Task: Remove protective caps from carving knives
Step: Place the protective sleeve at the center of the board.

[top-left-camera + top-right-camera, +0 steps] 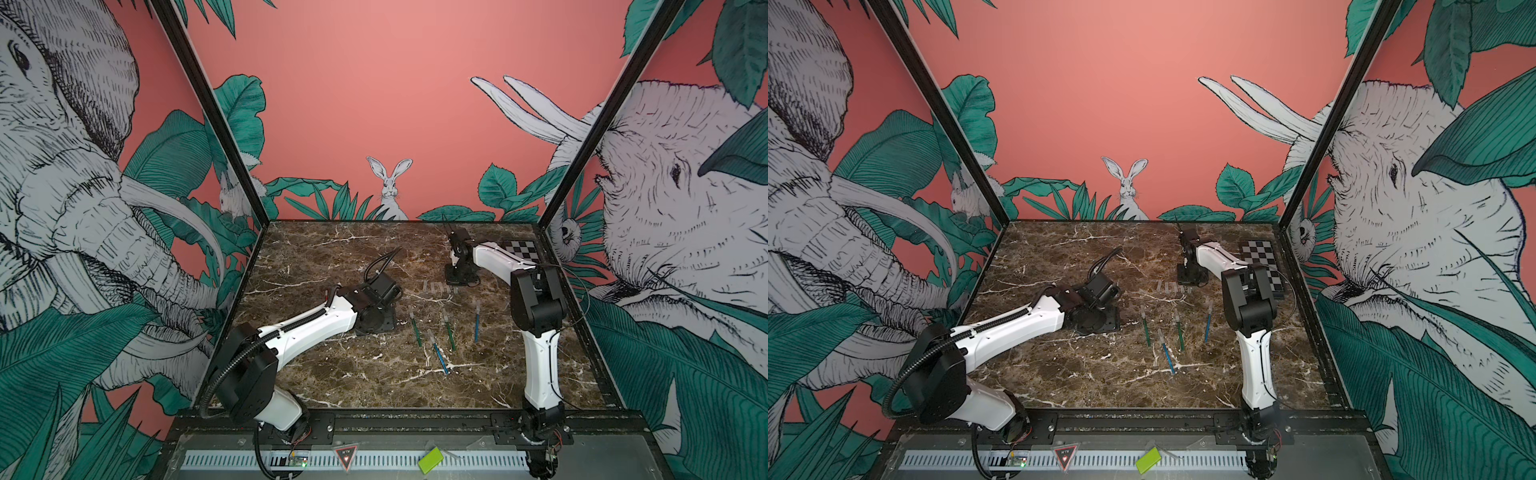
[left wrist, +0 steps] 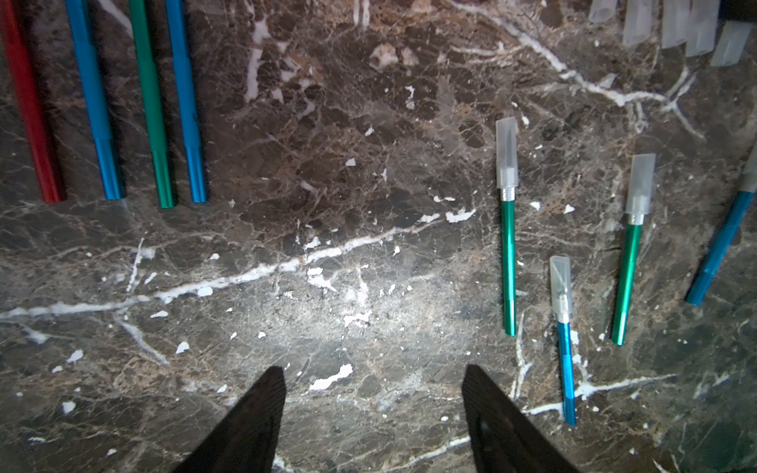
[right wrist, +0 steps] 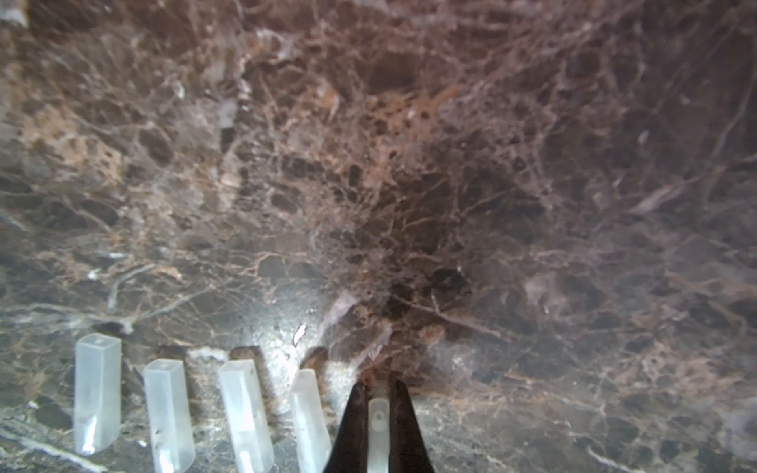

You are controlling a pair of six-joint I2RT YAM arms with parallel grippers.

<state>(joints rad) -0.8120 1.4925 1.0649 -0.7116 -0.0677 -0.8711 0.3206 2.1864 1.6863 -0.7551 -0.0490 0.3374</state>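
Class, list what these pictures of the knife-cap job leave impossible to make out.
- Left wrist view: tips of four knife handles, cut off by the edge; capped or bare unknown.
- Same view: outer blue knife, cap cropped at the edge.
- Right wrist view: held cap, sides covered by fingers of the right gripper.
- In both top views: loose caps, too small to count.

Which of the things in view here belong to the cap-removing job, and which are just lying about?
Job: capped knives; row of four knives, tips out of view; loose caps; cap in the shut right gripper; open left gripper.
Lying about: checkerboard; green card.
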